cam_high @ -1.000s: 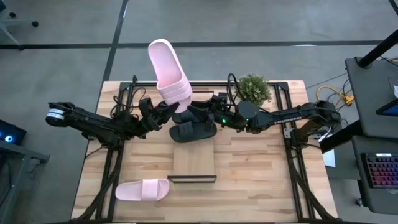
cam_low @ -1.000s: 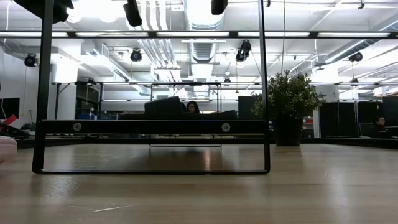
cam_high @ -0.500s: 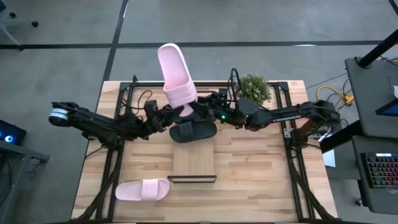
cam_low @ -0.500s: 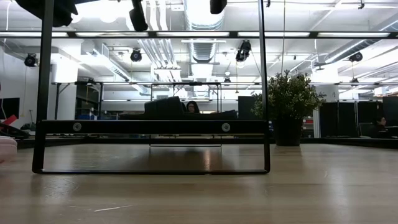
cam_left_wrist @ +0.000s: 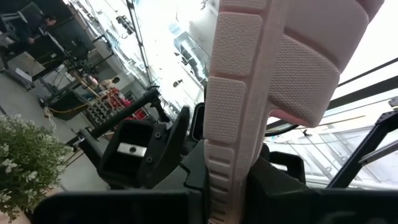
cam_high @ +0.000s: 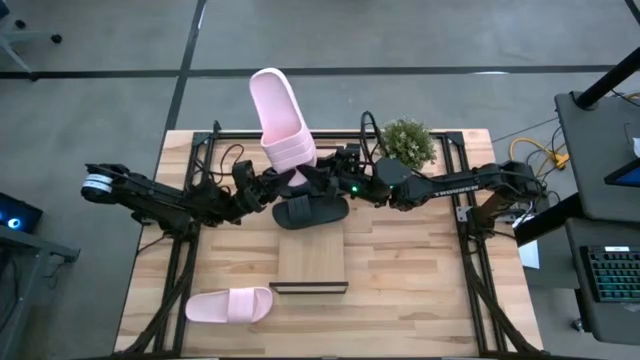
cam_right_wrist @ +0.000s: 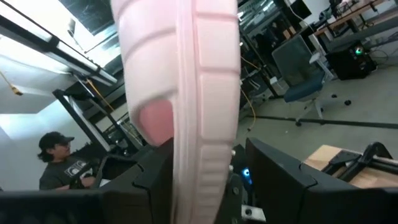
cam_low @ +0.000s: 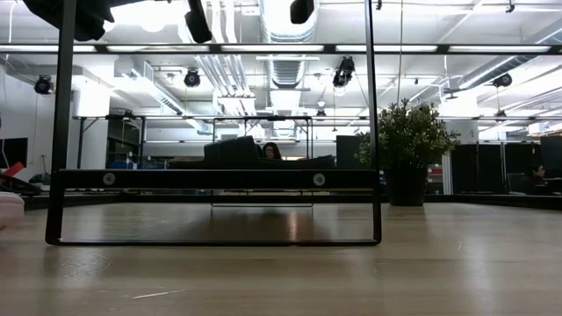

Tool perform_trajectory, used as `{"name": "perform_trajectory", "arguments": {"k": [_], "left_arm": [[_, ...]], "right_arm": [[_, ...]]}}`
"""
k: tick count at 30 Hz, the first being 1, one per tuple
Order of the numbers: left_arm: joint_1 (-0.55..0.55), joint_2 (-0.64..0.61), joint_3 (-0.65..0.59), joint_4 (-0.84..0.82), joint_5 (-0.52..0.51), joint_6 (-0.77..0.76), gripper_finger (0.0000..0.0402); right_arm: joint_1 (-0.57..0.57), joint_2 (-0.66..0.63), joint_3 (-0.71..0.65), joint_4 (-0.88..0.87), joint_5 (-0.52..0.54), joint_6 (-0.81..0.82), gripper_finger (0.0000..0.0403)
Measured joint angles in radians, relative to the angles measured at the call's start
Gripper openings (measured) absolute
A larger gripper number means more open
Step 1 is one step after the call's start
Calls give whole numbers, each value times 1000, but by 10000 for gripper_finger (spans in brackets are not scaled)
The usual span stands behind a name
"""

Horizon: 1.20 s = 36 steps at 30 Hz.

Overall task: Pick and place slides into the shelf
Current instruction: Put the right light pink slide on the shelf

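A pale pink slide [cam_high: 278, 120] stands raised over the table's far middle, heel end up and away. My left gripper [cam_high: 283, 183] is shut on its lower, toe end. My right gripper [cam_high: 318, 180] is open, its fingers [cam_right_wrist: 155, 180] standing on either side of the same end; whether they touch it I cannot tell. A black slide [cam_high: 312, 211] lies on the far part of the shelf [cam_high: 312, 258], just below both grippers. A second pink slide [cam_high: 230, 305] lies sole down on the table at the near left. My left gripper pinches the pink slide's toe end [cam_left_wrist: 225, 186] between its two fingers, which come from the table's left and slant upward. The fingers' own bulk hides the exact contact. The slide is lifted clear and rises tilted above the gripper, side [cam_left_wrist: 233, 106] edge toward the wrist camera.
A potted plant [cam_high: 408, 143] stands at the far right behind the right arm. The shelf's black metal end frame [cam_low: 215, 180] rises in the low view. Bare wood lies at the near right [cam_high: 420, 290]. A person [cam_right_wrist: 62, 165] sits in the room beyond.
The raised pink slide has swung a little toward the table's right with my left gripper, closer to my right gripper, and stands slightly more upright. The black slide and the near pink slide have not moved.
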Motion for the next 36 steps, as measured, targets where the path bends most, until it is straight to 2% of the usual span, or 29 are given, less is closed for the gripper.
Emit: {"name": "perform_trajectory", "arguments": {"k": [5,13,20,28,36], "left_arm": [[0,0,0,0,20,0,24],[0,0,0,-4,18,3,24],[0,0,0,-5,21,1,27],[0,-4,-3,-2,32,-1,90],[0,-34,-14,-6,36,5,100]], "right_arm": [[-2,2,23,0,0,-34,145],[-2,3,38,-52,34,-10,36],[-2,-2,37,-62,50,18,35],[-2,-10,36,-84,51,43,35],[-2,-46,35,-138,53,53,35]]}}
